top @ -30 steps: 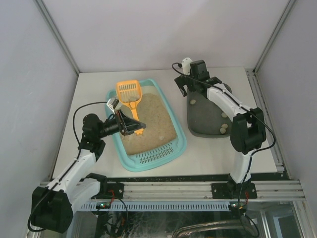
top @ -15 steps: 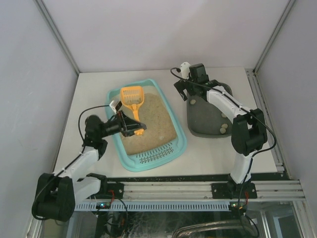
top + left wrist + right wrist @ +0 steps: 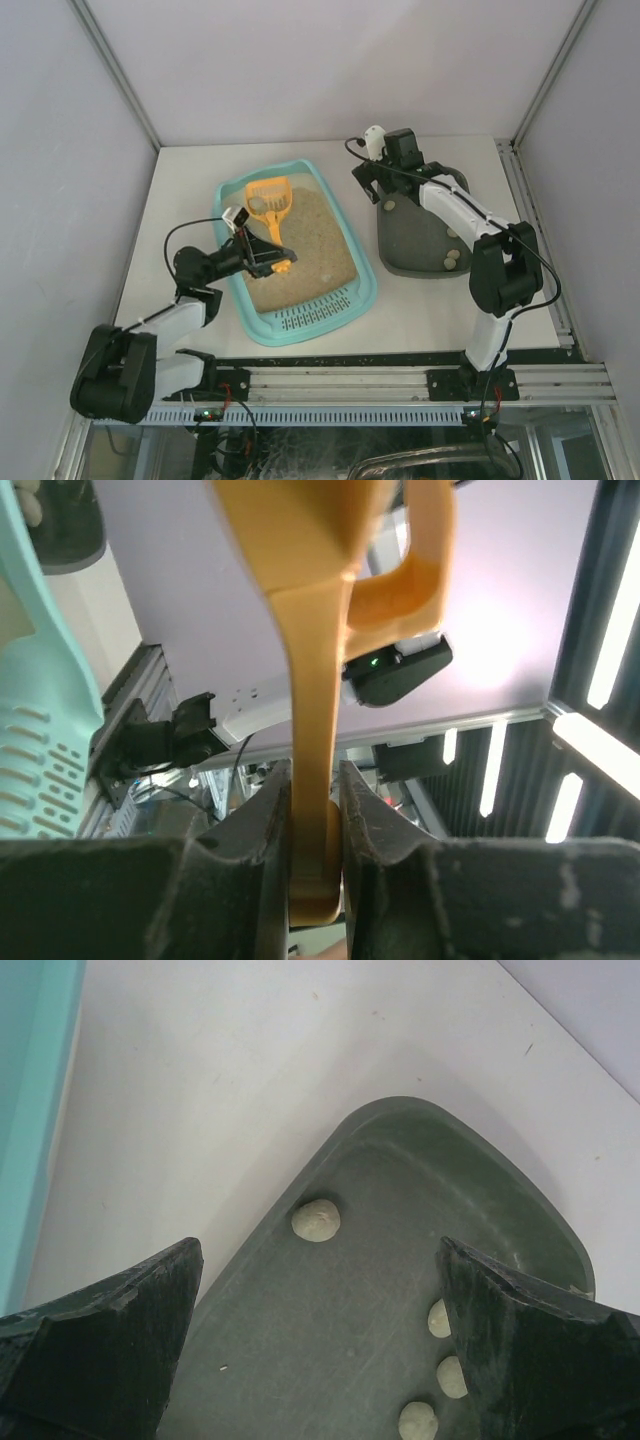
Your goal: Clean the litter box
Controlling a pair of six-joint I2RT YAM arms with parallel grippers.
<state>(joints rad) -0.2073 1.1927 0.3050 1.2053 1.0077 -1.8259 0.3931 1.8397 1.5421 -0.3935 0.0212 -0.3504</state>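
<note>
The litter box [image 3: 366, 288] is a turquoise tray of tan sand left of centre, its slotted grate [image 3: 314, 316] at the near end. An orange scoop [image 3: 267, 198] hangs over the sand with a pale clump [image 3: 258, 201] in its head. My left gripper [image 3: 270, 259] is shut on the scoop's handle [image 3: 314, 720]; in the left wrist view its dark fingers [image 3: 252, 832] press both sides of the handle. My right gripper [image 3: 373, 184] hovers open over the far left corner of the dark grey tray [image 3: 418, 240], with nothing between its fingers [image 3: 120, 1310].
Several pale clumps [image 3: 316, 1220] lie in the grey tray [image 3: 340, 1330], one near its left wall and the others by the right finger. The litter box's rim [image 3: 30, 1100] is just left of the right gripper. White walls and metal posts enclose the table.
The left gripper has turned a little in place. The scoop head has come off the far rim toward the middle of the sand. The right arm has barely shifted.
</note>
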